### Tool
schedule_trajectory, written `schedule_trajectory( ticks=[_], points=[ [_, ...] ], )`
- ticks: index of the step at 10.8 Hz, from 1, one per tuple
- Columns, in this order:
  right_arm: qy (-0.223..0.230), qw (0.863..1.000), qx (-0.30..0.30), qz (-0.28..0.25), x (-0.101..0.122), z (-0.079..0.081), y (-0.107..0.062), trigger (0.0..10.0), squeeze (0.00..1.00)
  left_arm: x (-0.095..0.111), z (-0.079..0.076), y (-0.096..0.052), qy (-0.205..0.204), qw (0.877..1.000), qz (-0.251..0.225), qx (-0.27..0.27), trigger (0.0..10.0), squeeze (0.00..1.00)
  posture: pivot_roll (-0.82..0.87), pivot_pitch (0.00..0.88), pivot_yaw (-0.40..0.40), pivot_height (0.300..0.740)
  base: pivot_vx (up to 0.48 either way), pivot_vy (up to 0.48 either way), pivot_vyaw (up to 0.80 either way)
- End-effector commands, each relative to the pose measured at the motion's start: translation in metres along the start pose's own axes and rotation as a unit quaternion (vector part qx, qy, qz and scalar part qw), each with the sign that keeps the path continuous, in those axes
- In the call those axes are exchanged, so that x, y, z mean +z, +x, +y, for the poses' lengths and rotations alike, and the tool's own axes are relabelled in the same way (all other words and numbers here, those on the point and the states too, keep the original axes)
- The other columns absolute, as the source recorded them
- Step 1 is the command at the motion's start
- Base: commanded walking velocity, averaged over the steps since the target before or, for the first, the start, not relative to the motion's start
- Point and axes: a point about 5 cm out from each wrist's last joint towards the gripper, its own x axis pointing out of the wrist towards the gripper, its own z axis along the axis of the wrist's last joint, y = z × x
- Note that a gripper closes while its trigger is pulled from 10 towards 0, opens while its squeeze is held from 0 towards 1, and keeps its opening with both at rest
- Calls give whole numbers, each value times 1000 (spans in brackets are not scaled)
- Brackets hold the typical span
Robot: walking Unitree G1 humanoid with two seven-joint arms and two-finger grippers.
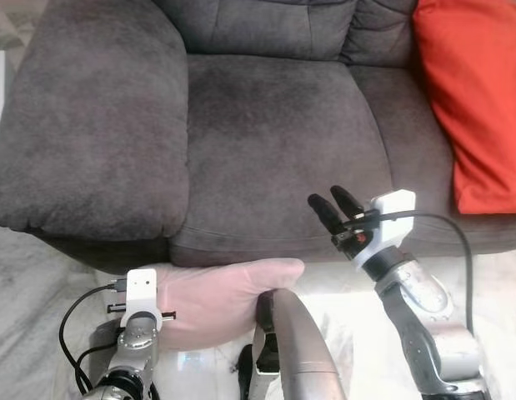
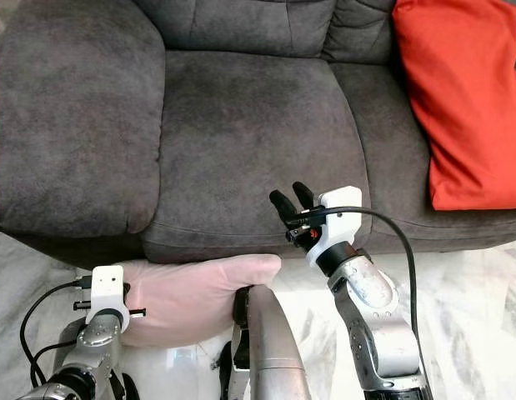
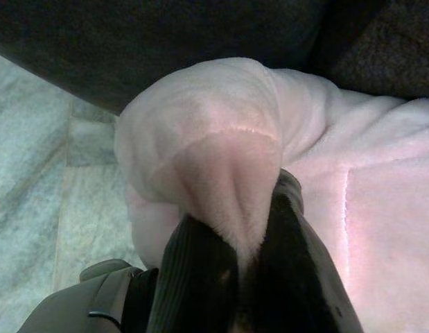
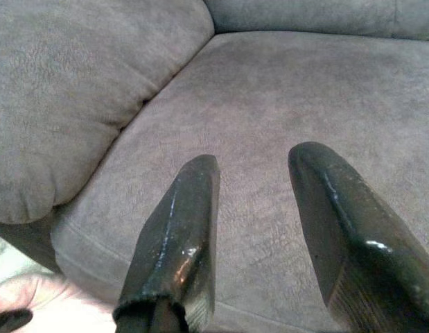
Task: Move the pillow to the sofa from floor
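Note:
The pale pink pillow [image 1: 216, 300] hangs low in front of the dark grey sofa [image 1: 274, 142], just below the seat's front edge. My left gripper [image 3: 236, 232] is shut on a fold of the pillow, and its black fingers [image 3: 193, 277] pinch the plush on both sides. The left wrist [image 1: 142, 293] sits against the pillow's left end. My right gripper [image 1: 338, 208] stands open over the front edge of the seat cushion [image 4: 283, 104], with nothing between its fingers [image 4: 179, 229].
An orange-red cushion [image 1: 474, 100] leans at the sofa's right end. A wide padded armrest [image 1: 91, 125] takes up the left. White marble floor [image 1: 491, 283] lies below. A grey part of my body [image 1: 299, 350] rises in the middle.

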Motion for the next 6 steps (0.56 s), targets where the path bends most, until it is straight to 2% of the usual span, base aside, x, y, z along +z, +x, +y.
schedule_trajectory(
  ticks=[1, 2, 4, 6],
  points=[
    [-2, 1000, -13, 10, -8, -5, -2, 10000, 0, -13, 7, -5, -1, 1000, 10, 10, 0, 0, -34, 214, -170, 547, 0, 0, 0],
    [0, 1000, -17, 10, -12, -5, 0, 10000, 0, -7, 5, -7, -11, 1000, -22, 6, 10000, 0, -29, 202, -160, 547, 0, 0, 0],
    [3, 1000, -24, 8, -17, -6, 4, 10000, 0, 5, 9, -12, -39, 995, -86, 15, 10000, 0, -15, 181, -143, 547, 0, 0, 0],
    [6, 1000, -27, 6, -21, -6, 8, 10000, 0, 10, 12, -17, -56, 992, -111, 25, 10000, 0, 4, 165, -132, 547, 0, 0, 0]
  ],
)
